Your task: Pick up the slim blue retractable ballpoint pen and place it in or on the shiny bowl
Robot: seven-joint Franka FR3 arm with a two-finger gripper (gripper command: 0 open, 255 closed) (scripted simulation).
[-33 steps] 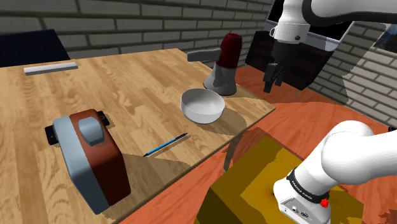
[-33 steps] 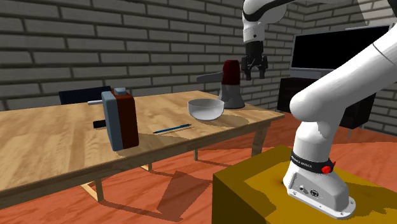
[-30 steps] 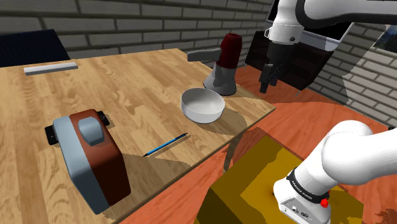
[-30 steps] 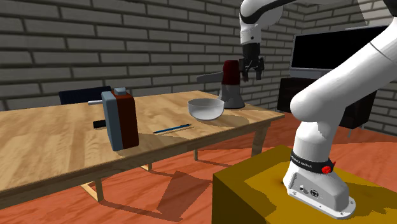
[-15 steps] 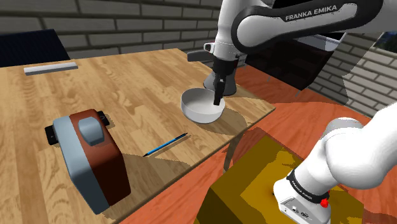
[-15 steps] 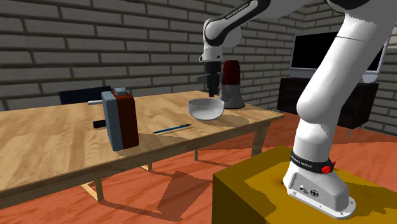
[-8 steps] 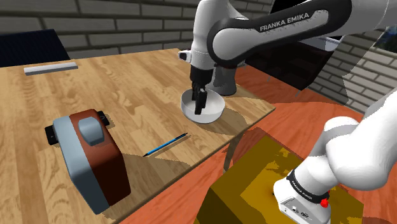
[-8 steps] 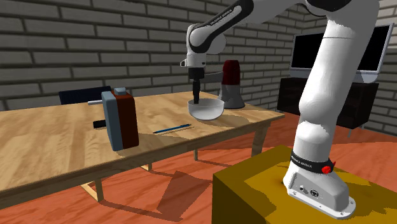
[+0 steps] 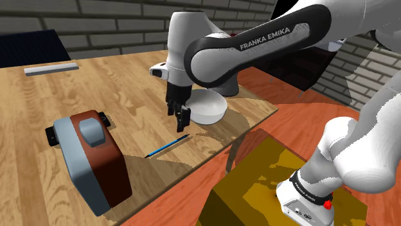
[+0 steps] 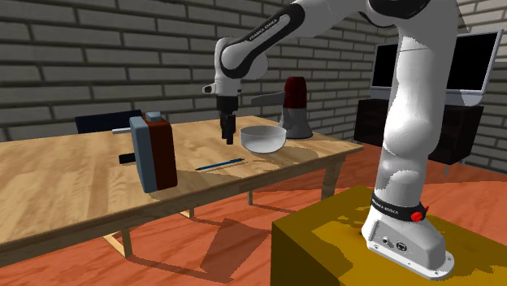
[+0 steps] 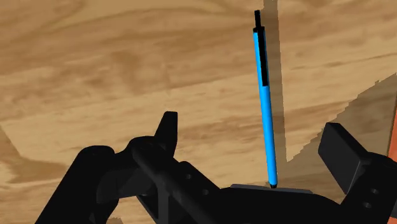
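Beneath the tool (image 9: 182,118), blue pen (image 9: 167,146)

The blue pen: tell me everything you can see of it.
The pen is slim, with a bright blue barrel, a black clip and push-button at one end and a dark tip at the other. It lies flat on the wooden table near its edge, touching nothing else. The open gripper hovers above it, not touching it.

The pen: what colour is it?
The pen is bright blue with black trim; clearest in the wrist view.
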